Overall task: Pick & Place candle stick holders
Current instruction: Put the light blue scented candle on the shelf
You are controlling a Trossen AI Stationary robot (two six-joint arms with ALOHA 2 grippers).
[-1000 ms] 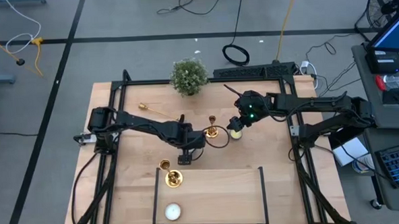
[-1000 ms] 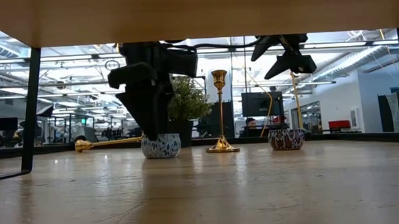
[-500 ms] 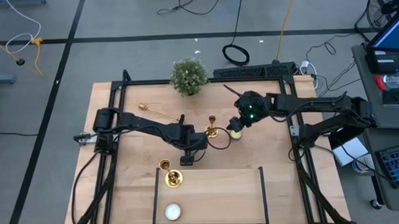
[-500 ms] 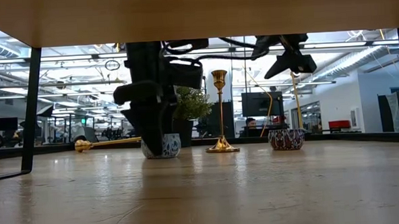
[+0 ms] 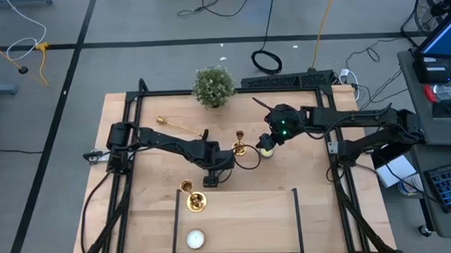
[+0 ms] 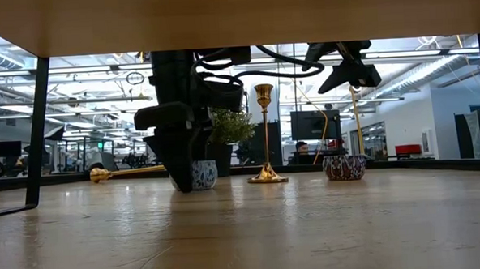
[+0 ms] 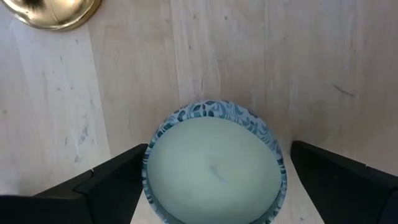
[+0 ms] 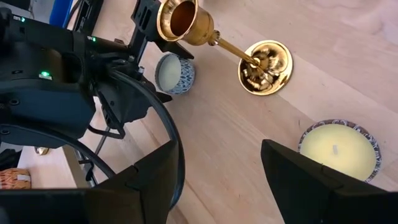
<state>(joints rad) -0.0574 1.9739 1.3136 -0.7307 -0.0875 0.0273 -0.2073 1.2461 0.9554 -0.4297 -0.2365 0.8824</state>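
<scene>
Pale wooden table; one bushy green potted plant at the back.

Left gripper: spread wide, straddling a blue-patterned tealight cup, gripping nothing.

Right gripper: fingers apart, empty, above a cream candle.

Shiny gold candle stick holders, 3:
- upright between the grippers
- lying back-left
- near front

Candles, 3, including a white one.

Judged: approach step. Next move is closing the left gripper on the blue-patterned cup.

You see shiny gold candlesticks, pale green candle in a blue-and-white patterned cup, cream candle, bushy green plant, light wood counter.
</scene>
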